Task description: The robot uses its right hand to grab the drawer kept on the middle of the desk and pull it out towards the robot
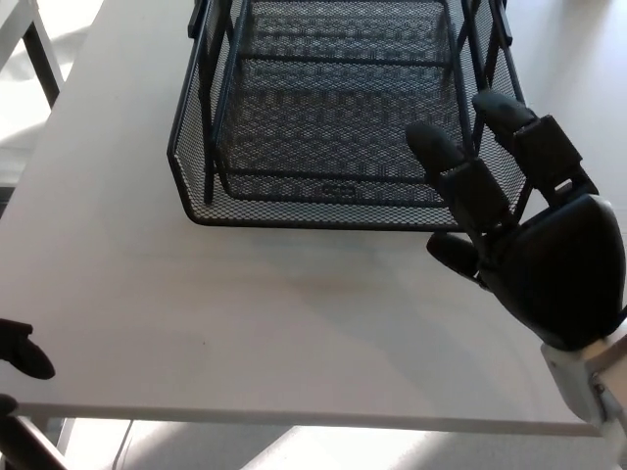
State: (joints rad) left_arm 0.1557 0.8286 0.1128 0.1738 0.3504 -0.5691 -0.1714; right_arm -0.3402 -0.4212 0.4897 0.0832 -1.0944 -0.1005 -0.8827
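- Right hand (534, 245): open, fingers (470, 186) spread and raised, holding nothing. It sits at the front right corner of the drawer (333, 137), its fingers in front of the mesh; whether they touch it cannot be told.
- Left hand (22, 354): only a dark sliver shows at the near left edge of the desk (147, 294); its state cannot be told.
- Location of drawer: black wire-mesh tray on the far middle of the white desk, projecting towards the robot out of a black frame (217, 88) whose uprights flank it.
- Orientation: open top faces up; the front lip faces the robot. The visible tray runs a little wider than deep, but its back end is cut off, so the long axis cannot be confirmed.
- Risk 1: with the hand unclosed, any further pull would slip off the lip.
- Risk 2: a grip at the right corner alone could skew the tray and jam it against the uprights.
- Risk 3: a spread finger could snag the mesh or the right-hand upright and drag the whole frame.
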